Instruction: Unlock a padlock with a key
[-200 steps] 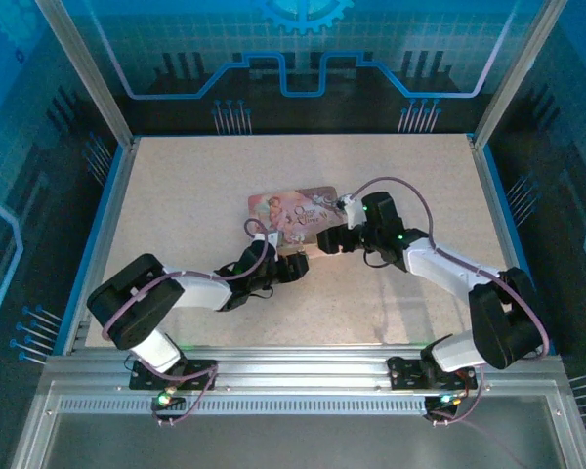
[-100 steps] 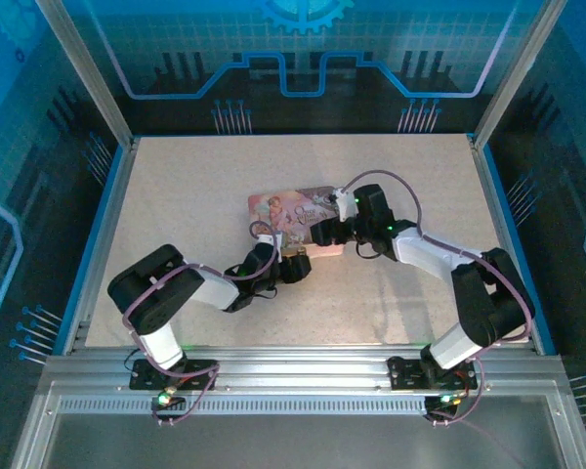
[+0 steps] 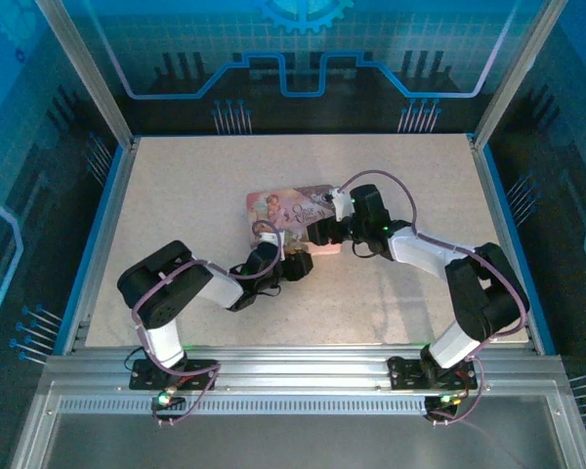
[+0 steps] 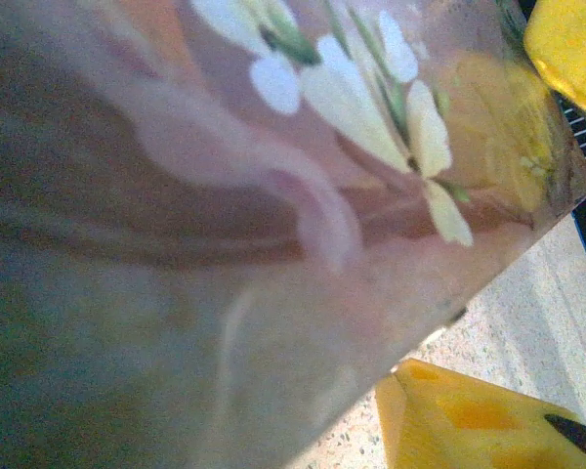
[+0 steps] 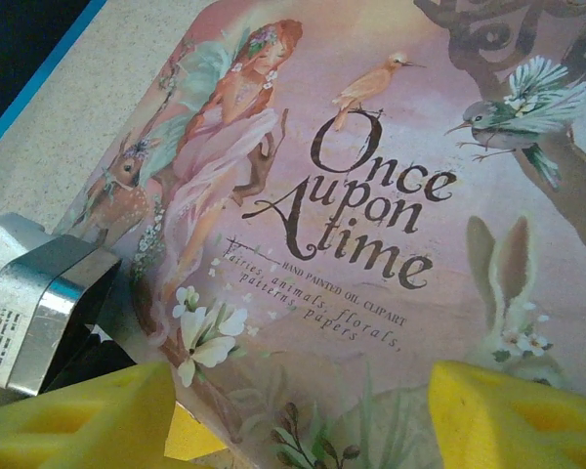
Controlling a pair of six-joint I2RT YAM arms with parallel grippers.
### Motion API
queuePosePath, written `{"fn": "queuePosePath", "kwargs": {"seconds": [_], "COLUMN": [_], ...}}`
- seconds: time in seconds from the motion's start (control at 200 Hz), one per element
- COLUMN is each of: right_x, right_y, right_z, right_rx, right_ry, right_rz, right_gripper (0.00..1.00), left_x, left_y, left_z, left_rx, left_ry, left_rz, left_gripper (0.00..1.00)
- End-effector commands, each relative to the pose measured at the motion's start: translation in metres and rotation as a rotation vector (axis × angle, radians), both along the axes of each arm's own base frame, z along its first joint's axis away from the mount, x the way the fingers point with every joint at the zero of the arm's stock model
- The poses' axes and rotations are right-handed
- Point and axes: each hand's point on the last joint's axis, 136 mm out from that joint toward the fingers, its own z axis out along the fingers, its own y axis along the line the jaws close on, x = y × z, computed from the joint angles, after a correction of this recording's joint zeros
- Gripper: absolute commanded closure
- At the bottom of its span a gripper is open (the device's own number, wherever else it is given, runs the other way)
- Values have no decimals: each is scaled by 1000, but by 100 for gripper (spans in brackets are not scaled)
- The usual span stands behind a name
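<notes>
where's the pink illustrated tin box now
Top view: the pink illustrated tin box lies flat in the middle of the speckled table, left gripper at its near edge, right gripper at its right end.

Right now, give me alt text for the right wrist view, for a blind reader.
A pink illustrated tin box lettered "Once upon a time", with a fairy, deer, birds and rabbit, lies on the speckled table. The right gripper shows at the bottom edge, yellow jaws apart.
</notes>
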Motion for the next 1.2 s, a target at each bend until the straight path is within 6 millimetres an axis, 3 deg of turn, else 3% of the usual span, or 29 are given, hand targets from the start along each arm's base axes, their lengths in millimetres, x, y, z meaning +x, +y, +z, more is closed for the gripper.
{"fn": "queuePosePath", "kwargs": {"seconds": [0.0,0.39,0.59,0.98,1.196], "right_x": [-13,-15,-16,-17,-18], "right_y": [2,3,4,5,7], "right_z": [-18,-20,-20,-20,3], "right_rx": [-9,3,8,18,58], "right_ry": [48,53,54,59,-30], "right_rz": [10,6,5,4,37], "right_gripper": [30,30,30,31,30], "left_x": [12,18,17,18,16], "left_y": [-7,8,5,9,4], "left_z": [15,22,29,15,19], "left_rx": [-16,-95,-142,-94,-112], "left_ry": [-75,-110,-140,-54,-46], "left_rz": [15,142,165,239,219], "left_gripper": [55,58,60,68,76]}}
